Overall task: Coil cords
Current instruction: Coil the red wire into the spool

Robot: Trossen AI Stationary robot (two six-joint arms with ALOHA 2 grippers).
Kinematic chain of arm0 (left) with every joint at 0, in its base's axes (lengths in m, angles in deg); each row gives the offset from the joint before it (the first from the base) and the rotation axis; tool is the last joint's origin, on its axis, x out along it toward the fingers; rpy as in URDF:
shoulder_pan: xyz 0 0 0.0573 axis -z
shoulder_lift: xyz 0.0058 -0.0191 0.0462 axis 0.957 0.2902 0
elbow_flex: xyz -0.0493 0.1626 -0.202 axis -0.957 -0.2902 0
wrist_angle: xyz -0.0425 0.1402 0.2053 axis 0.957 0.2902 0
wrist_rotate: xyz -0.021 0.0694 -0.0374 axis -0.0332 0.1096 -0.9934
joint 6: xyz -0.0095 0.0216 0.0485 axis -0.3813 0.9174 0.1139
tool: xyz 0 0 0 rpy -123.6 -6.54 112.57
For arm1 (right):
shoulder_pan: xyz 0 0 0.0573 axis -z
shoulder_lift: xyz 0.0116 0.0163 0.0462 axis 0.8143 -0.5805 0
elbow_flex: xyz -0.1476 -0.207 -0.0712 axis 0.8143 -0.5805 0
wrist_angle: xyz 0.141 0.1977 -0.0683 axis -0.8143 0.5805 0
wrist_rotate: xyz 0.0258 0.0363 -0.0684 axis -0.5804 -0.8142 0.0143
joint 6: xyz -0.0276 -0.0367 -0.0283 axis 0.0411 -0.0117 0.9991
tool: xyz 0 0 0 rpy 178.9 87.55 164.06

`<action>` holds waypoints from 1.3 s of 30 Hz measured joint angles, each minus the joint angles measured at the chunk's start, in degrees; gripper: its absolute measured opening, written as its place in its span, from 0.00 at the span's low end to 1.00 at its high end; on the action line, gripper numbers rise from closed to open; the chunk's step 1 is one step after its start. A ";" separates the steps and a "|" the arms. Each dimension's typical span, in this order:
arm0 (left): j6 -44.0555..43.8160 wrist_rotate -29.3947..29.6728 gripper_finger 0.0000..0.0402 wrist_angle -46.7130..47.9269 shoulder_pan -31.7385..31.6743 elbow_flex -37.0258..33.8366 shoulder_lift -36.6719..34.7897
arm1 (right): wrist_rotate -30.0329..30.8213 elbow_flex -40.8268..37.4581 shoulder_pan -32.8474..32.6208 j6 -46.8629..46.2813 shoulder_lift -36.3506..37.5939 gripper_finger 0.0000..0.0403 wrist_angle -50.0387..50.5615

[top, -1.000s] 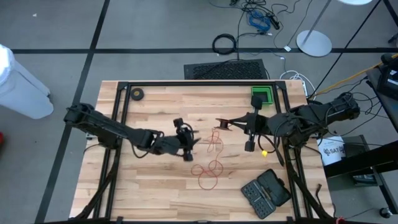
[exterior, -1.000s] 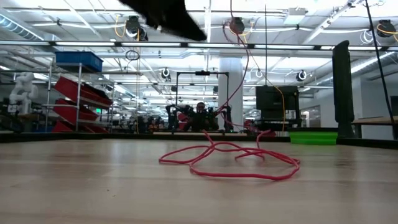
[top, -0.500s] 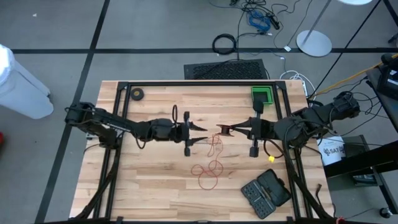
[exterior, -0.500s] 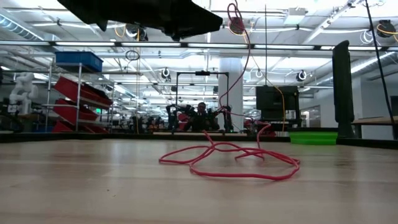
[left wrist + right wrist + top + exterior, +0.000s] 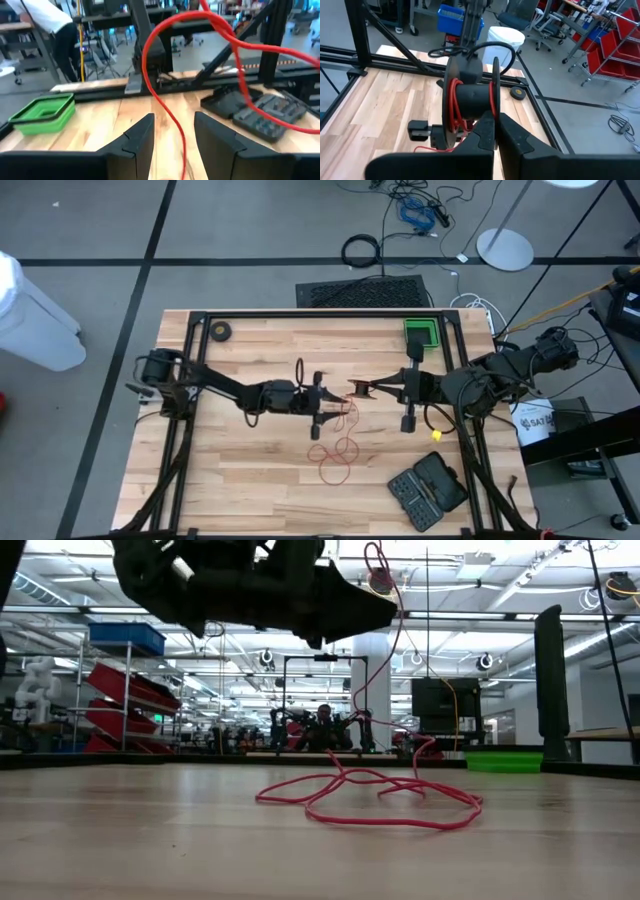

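Mid-table, my right gripper (image 5: pixel 366 389) is clamped on the reel (image 5: pixel 470 95), held aloft. My left gripper (image 5: pixel 172 132) faces it, fingers apart astride the red cord (image 5: pixel 170 112), whose loose loops (image 5: pixel 338 448) lie on the table (image 5: pixel 250 470).

- High view: looks straight down from above on the whole table (image 5: pixel 250 340) and both arms.
- Low view: sits at tabletop height, facing level across the boards into the room.
- Left wrist view: faces close across the table toward the green tray (image 5: pixel 42 114).
- Right wrist view: faces close toward the reel (image 5: pixel 470 95).
- Shared: the red cord (image 5: pixel 370 795) appears in all four views.
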 joint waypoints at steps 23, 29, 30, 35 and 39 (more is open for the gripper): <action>-11.93 8.19 0.36 0.54 2.16 -0.03 2.46 | -0.01 0.00 0.03 0.61 -0.02 0.00 -0.42; -11.91 7.40 0.36 1.44 2.27 -0.03 2.46 | -0.02 0.00 0.04 0.81 -0.02 0.00 -0.40; -11.91 7.37 0.36 1.91 2.27 -0.03 2.46 | -0.02 0.00 0.04 0.81 -0.02 0.00 -0.39; -11.95 7.28 0.36 2.15 2.97 -0.03 2.46 | -0.02 0.00 0.02 0.81 -0.02 0.00 -0.39; -11.93 7.57 0.36 1.63 3.28 0.11 2.46 | -0.02 0.00 0.04 0.82 -0.02 0.00 -0.40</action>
